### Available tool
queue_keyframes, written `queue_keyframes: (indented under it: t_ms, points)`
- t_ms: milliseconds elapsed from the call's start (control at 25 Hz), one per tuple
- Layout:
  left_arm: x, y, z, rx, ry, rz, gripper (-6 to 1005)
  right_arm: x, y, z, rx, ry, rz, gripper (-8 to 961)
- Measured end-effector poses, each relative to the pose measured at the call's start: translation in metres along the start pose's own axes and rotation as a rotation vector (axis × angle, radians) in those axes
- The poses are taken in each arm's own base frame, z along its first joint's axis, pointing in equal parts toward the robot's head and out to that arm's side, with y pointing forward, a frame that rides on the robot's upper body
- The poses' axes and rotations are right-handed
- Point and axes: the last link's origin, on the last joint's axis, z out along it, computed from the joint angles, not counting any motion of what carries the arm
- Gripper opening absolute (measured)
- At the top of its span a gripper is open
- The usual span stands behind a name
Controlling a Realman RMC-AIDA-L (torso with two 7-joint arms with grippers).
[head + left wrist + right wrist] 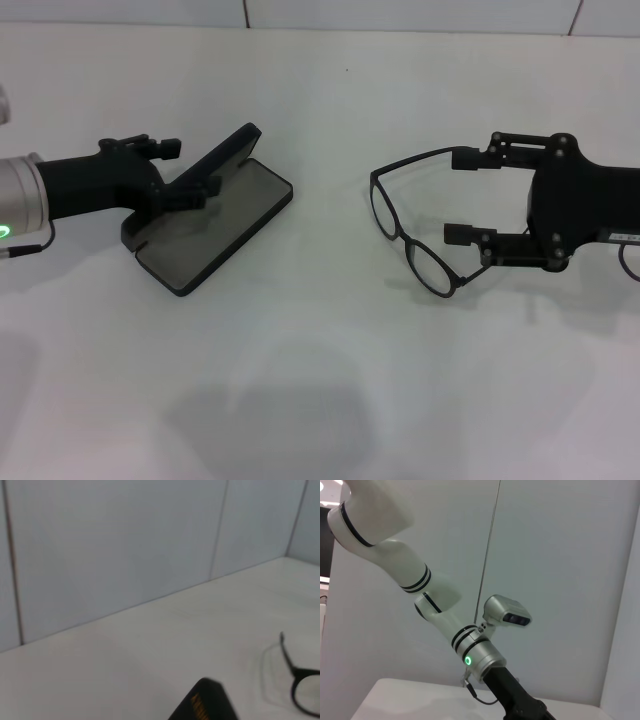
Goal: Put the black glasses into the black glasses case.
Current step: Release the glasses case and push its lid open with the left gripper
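The black glasses case (215, 228) lies open on the white table at the left, grey lining up, with its lid (228, 158) tilted upward. My left gripper (175, 172) straddles the lid, one finger behind it and one against its inner face, and is open. The lid's corner with orange lettering shows in the left wrist view (205, 704). The black glasses (400, 228) rest on the table at the right with their temple arms spread toward my right gripper (465, 196). That gripper is open, its upper fingertip at the far temple arm's end. Part of the glasses' frame shows in the left wrist view (299, 680).
The white table (320, 380) ends at a tiled wall (400, 12) at the back. The right wrist view shows my left arm (445, 610) and its wrist camera (507, 611) against the wall.
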Motion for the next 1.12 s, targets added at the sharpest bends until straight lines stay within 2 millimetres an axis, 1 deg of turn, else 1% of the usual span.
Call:
queue_keyframes:
  t_ms: [360,560,1120]
  points:
    - [-0.005,-0.003,0.001,0.008,-0.066,0.013,706,0.001,0.002,0.002,-0.007,0.004,0.001,678]
    - [-0.005,-0.003,0.001,0.008,-0.070,0.021,580,0.003,0.007,0.004,-0.031,0.009,-0.032,678]
    - [0.012,-0.007,0.003,0.012,-0.011,0.001,483,0.006,0.013,0.002,-0.039,0.011,-0.041,678]
